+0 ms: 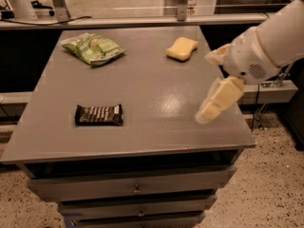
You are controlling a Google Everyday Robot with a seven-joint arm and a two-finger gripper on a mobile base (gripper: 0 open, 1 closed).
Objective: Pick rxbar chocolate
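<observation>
The rxbar chocolate (99,115) is a flat dark bar with pale lettering. It lies on the grey table (142,80) near the front left. My gripper (207,86) hangs over the table's right side, far to the right of the bar and above the surface. Its cream fingers (219,99) stand apart, with nothing between them. The white arm comes in from the upper right.
A green crinkly snack bag (92,48) lies at the back left of the table. A yellow sponge (182,48) lies at the back right, just behind my gripper. Drawers sit under the tabletop. A rail and counter run behind the table.
</observation>
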